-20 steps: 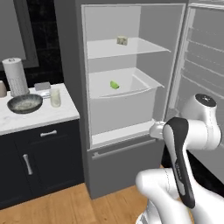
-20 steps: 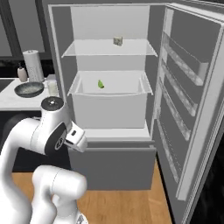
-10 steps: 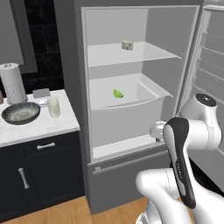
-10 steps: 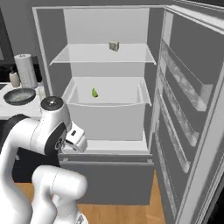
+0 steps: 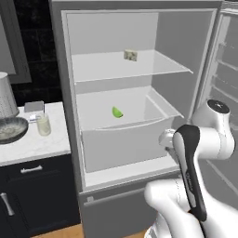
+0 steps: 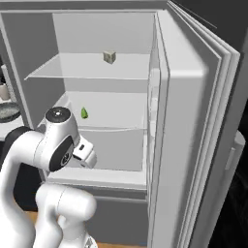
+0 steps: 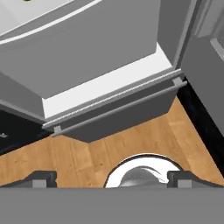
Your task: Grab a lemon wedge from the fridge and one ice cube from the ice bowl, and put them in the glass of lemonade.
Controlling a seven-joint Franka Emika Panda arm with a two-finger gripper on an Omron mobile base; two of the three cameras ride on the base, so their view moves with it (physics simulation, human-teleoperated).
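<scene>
Landmark: the fridge [image 5: 139, 121], door swung wide.
- Far left of the fridge, on the counter [image 5: 32, 144]: ice bowl [image 5: 10, 129], then the glass of lemonade [image 5: 43, 125] just beside it. Risk later: tipped tumbler if approached low across the bowl.
- Inside the fridge, in the drawer [image 5: 125, 139] under the glass shelf: lemon wedge [image 5: 117, 112], well apart from the hand. Small and slick-looking; likely to skid or wedge against the drawer wall under a shallow pinch.
- On the shelf above: pale speckled cube [image 5: 130, 55]. Possible wrong pick.
- Low before the fridge: gripper [image 7: 112, 177], released, spread wide, empty, aimed at the floor. Danger of clipping the drawer lip while rising.
</scene>
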